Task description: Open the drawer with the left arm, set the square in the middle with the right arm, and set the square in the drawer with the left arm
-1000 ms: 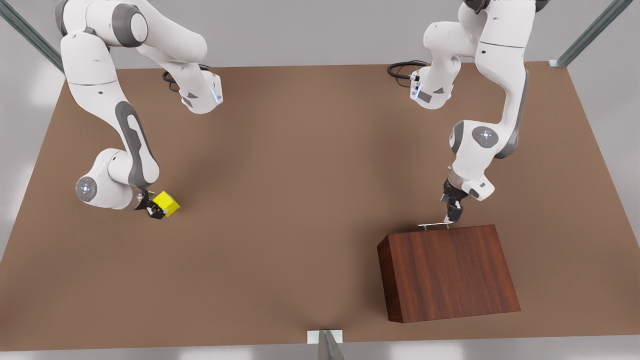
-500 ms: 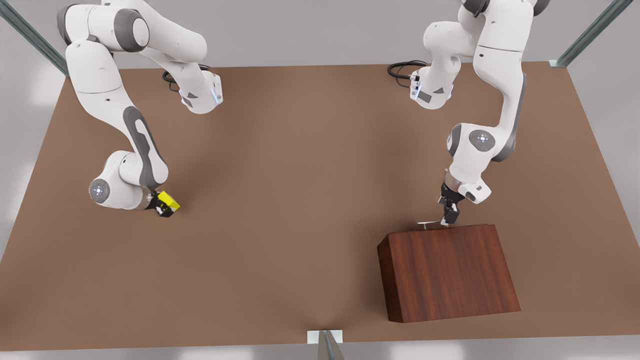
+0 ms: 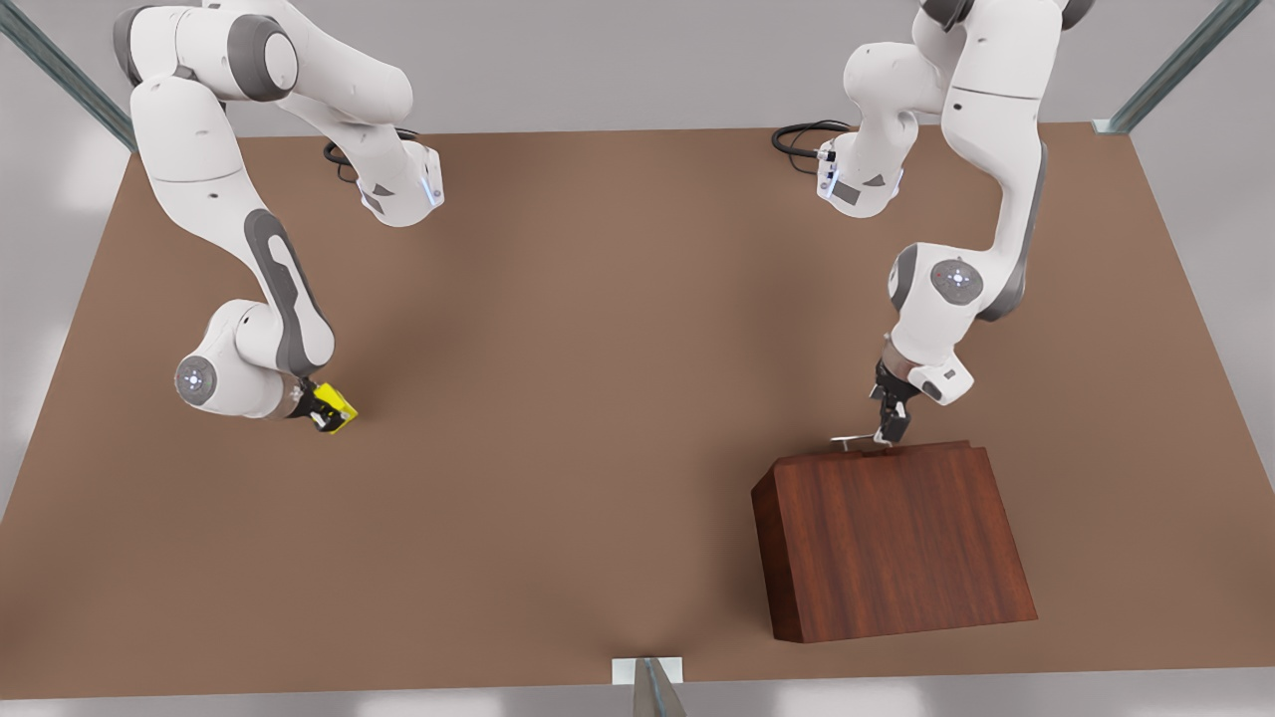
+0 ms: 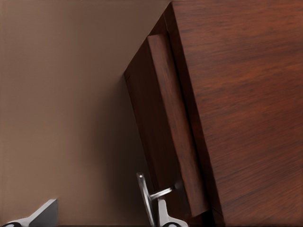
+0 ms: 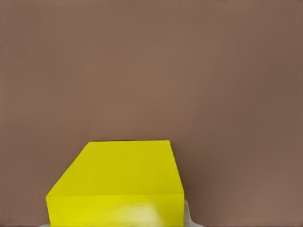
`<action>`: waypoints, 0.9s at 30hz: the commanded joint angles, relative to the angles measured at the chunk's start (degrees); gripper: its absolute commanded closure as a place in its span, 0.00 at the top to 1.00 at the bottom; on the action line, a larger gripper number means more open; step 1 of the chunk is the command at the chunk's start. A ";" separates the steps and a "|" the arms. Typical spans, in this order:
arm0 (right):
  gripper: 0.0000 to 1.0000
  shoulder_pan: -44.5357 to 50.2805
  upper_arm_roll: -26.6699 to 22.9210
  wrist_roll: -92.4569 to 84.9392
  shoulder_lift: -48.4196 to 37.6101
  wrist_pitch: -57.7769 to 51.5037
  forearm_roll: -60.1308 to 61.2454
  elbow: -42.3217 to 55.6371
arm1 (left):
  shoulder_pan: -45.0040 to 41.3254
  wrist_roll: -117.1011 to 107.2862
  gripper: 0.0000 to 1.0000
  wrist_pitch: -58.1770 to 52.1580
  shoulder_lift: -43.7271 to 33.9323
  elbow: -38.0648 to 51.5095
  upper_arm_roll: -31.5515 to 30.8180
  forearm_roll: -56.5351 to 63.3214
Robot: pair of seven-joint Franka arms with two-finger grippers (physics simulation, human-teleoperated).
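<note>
1. Box on the front view's right, nearest the camera: drawer barely out.
2. Left gripper clamped on the handle; pull mostly left.
3. Right gripper on the front view's left, clamped on the cube, low over the table; middle drop and drawer drop pending.

Likely simulated robot lab: bare brown table, grey walls, metal frame struts.
</note>
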 commanded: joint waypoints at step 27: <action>0.54 39.13 6.89 35.63 12.97 -16.87 2.97 39.60 | -3.38 -2.55 1.00 -11.79 -3.95 -0.88 -0.09 -0.39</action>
